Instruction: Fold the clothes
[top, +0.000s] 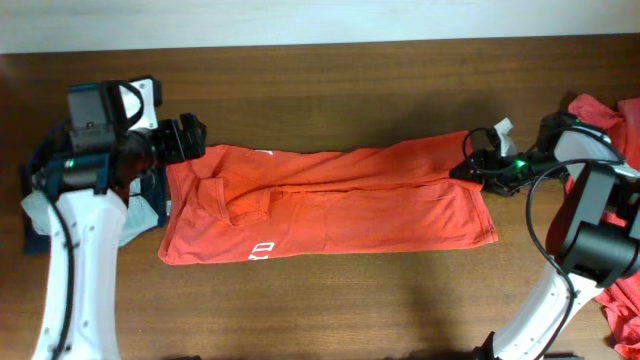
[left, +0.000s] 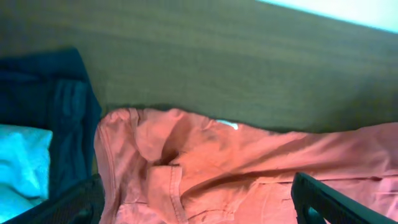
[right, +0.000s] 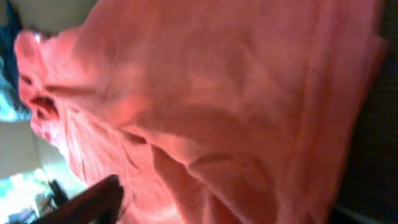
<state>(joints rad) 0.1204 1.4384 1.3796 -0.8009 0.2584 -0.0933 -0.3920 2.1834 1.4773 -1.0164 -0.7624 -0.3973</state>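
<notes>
1. Left end effector (left: 196, 190): fingers spread wide with nothing between them. It hangs over the collar end of the orange-red T-shirt (top: 350, 200), at the shirt's far left corner.
2. Right end effector (top: 478, 166): sits at the middle of the same shirt's right edge, the hem end. My wrist view there is nearly all red cloth. One finger shows at lower left and the other hardly at all, so I cannot tell how wide it stands or whether cloth is pinched.
3. Why it lies like this: the shirt runs lengthwise along the bench (top: 330, 90), flat, with one arm at each end. I judge that keeps it straight and smooth for the next fold. A sleeve (top: 235, 203) lies turned in on the body, so the shirt makes one long band. My guess is an end-to-end fold comes next.
4. Writing: white print (top: 262, 248) sits by the near edge at the left end, too small to read. A small white tag (left: 227, 124) shows at the far edge by the collar, and I see no legible text or brand on it.
5. Further out, left: a navy garment (left: 56, 106) lies just beside the shirt's left edge, and a pale garment (left: 22, 162) lies against the navy one. Both are under the left arm, probably set aside.
6. Further out, right: more orange-red clothes (top: 610, 115) are heaped at the bench edge around the right arm, likely waiting their turn.
</notes>
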